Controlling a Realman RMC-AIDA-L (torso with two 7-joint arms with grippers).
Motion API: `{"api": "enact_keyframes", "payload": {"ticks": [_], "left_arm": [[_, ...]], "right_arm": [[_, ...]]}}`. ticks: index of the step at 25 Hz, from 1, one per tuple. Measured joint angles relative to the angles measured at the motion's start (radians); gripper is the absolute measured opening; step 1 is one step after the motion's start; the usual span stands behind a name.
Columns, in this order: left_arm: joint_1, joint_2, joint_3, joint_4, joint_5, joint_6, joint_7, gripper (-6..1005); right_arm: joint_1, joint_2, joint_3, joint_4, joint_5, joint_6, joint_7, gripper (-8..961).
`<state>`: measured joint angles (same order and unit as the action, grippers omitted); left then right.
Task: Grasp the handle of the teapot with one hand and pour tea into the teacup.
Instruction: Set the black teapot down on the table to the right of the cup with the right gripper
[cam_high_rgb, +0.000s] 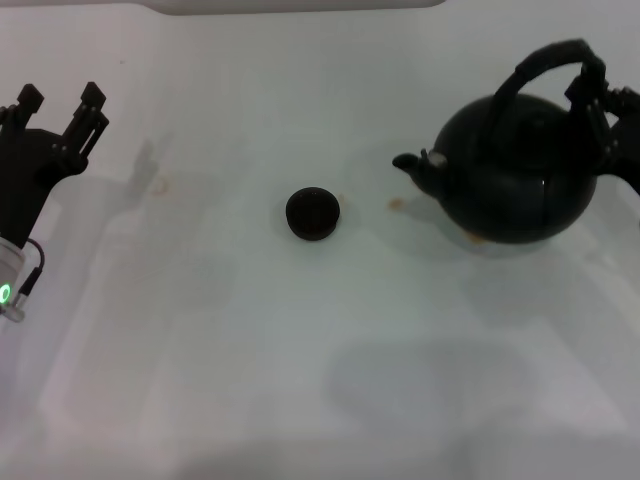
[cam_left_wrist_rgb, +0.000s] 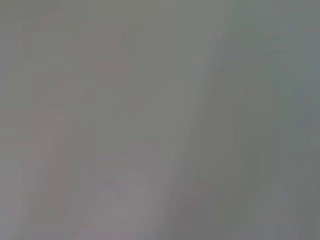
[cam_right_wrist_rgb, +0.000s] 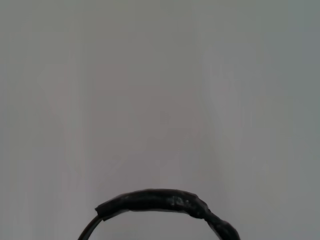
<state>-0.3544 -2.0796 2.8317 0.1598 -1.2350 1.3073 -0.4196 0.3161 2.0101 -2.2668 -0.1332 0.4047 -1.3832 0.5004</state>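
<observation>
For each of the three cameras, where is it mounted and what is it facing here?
Head view: from the robot's head, looking down on the table, teacup and teapot; left gripper at the left edge, right gripper at the handle.
Left wrist view: only blank surface, no robot parts.
Right wrist view: above the handle, no fingers.
Shared: the handle.

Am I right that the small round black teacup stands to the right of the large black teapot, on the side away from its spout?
Not quite: the head view shows the small round black teacup standing to the left of the large black teapot, on the side its spout faces.
</observation>
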Motion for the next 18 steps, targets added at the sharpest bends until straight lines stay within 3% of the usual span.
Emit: {"api": "enact_keyframes", "payload": {"ticks": [18], "left_arm": [[0.003, 0.000, 0.001, -0.005, 0.005, -0.003, -0.001, 821]], "right_arm": [[0.006, 0.003, -0.023, -0.008, -0.003, 0.112, -0.028, 126]]}}
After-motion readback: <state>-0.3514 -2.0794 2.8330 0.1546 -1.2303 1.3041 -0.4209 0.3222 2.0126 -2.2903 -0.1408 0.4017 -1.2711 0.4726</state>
